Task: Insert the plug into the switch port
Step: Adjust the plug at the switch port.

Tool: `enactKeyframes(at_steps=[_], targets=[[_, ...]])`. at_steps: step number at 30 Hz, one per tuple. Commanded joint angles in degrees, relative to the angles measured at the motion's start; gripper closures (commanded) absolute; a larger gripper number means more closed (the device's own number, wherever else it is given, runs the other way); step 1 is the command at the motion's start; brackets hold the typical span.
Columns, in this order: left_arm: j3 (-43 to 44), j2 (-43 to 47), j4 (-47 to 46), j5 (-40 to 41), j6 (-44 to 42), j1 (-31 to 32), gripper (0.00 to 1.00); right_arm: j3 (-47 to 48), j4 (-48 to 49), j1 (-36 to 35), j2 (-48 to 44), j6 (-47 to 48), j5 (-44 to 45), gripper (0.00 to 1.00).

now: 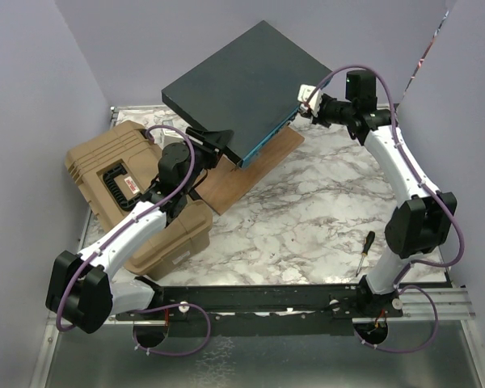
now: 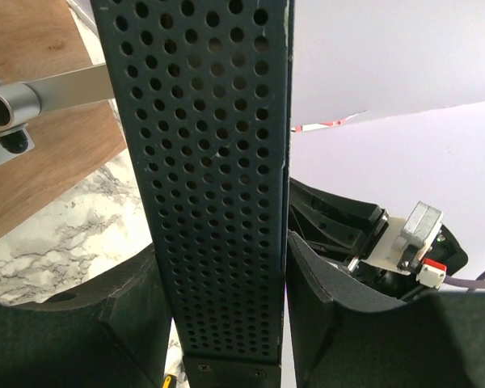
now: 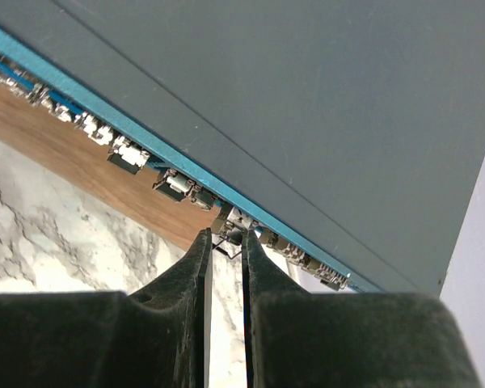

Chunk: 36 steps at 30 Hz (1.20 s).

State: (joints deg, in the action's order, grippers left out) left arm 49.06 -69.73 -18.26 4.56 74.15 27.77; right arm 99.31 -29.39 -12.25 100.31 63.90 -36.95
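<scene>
Now the left fingers (image 2: 339,323) are clamped on the switch (image 1: 234,89) side, holding it tilted so the ports (image 3: 129,153) can be reached. The right fingers (image 3: 186,307), nearly together, pinch the plug (image 3: 231,222) against 1 port.

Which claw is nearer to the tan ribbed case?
Left. The left claw grips the switch close to the tan case; the right claw holds the plug at the ports, far from it.

- switch (image 3: 307,105): dark grey top, teal front edge, row of small ports.
- right gripper (image 3: 225,236): fingers nearly together, tips at the switch's port row.
- wooden board (image 3: 81,166) under the switch's front edge, on the marble table (image 3: 56,234).
</scene>
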Motion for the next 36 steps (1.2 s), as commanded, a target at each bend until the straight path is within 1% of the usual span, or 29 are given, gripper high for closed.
enactKeyframes(at_steps=[1, 10, 16, 20, 24, 31, 33, 36], targets=[[-0.04, 4.43, 1.06, -3.11, -2.85, 1.53, 1.00, -3.77, 22.67, -2.95, 1.65, -9.29, -8.44, 1.00], [0.50, 4.44, 1.47, -2.54, -3.03, 1.54, 1.00, 3.46, 25.19, -3.11, 3.17, -13.26, -11.90, 1.00], [2.59, 3.74, 1.07, -2.62, -1.79, 1.55, 1.00, 3.84, 30.93, -3.56, 3.06, -18.79, -15.50, 1.00], [4.35, 3.40, 1.12, -2.45, -2.06, 1.51, 1.00, 6.53, 32.12, -3.77, 4.36, -21.84, -17.21, 1.00], [5.23, 3.11, 1.20, -2.62, -2.17, 1.50, 1.00, 10.36, 33.51, -5.57, 6.99, -23.72, -15.40, 1.00], [5.72, 3.47, 1.44, -2.26, -2.71, 1.50, 1.00, 14.44, 36.85, -8.37, 11.48, -27.21, -14.28, 1.00], [5.58, 3.59, 1.47, -2.29, -2.69, 1.52, 1.00, 14.04, 39.47, -8.47, 11.91, -29.34, -12.30, 1.00], [5.06, 3.97, 1.45, -1.94, -2.69, 1.50, 1.00, 11.49, 41.01, -8.66, 10.76, -29.99, -9.03, 1.00]])
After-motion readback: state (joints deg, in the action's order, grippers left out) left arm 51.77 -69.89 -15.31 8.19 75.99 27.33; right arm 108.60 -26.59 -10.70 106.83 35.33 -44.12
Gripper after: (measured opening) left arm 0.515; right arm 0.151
